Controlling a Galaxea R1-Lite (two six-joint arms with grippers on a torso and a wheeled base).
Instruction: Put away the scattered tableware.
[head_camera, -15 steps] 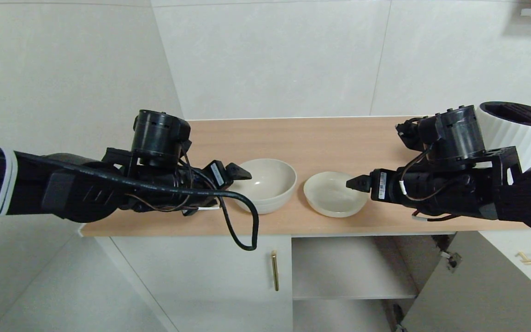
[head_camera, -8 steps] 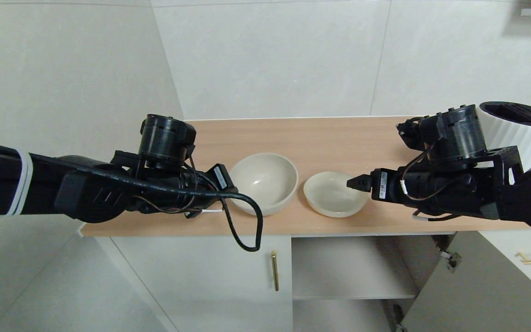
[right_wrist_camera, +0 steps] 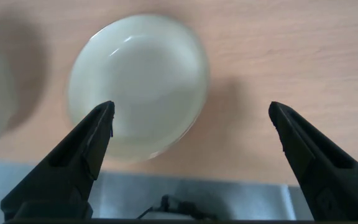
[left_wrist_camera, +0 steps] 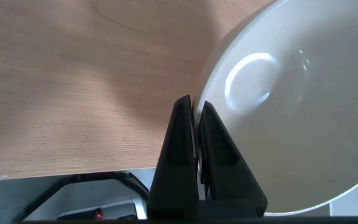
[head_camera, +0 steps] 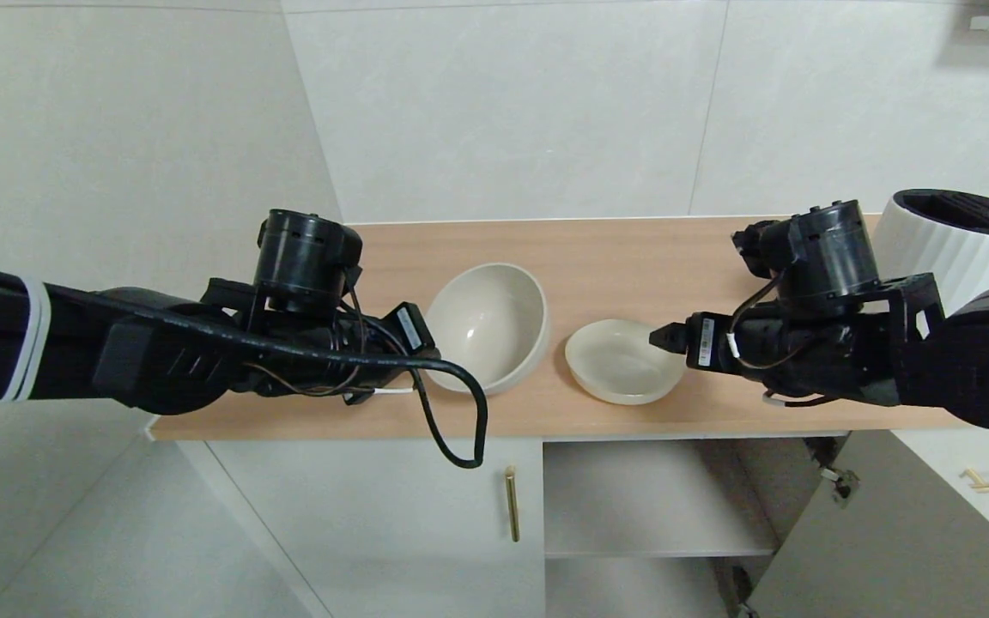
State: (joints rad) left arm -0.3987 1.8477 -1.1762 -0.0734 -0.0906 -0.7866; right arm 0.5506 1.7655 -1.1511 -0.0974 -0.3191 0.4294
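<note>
A large cream bowl (head_camera: 488, 328) rests tilted on the wooden counter (head_camera: 597, 257), with its opening facing up and to the left. My left gripper (head_camera: 426, 345) is shut on the bowl's left rim. In the left wrist view the fingers (left_wrist_camera: 180, 124) pinch that rim of the large cream bowl (left_wrist_camera: 291, 118). To the right, a smaller shallow bowl (head_camera: 621, 362) rests flat on the counter. My right gripper (head_camera: 663, 339) hovers at that bowl's right edge. In the right wrist view my right gripper (right_wrist_camera: 191, 112) stands wide open above the shallow bowl (right_wrist_camera: 138, 81), with nothing held.
A white ribbed container (head_camera: 967, 236) stands at the counter's far right, behind my right arm. Under the counter an open cabinet (head_camera: 649, 502) shows a bare shelf, its door (head_camera: 855, 532) swung out to the right. A closed door with a gold handle (head_camera: 512, 503) is to its left.
My left gripper went from open over the large bowl's rim to shut on it, and the bowl tilted. My right arm shifted slightly left.
</note>
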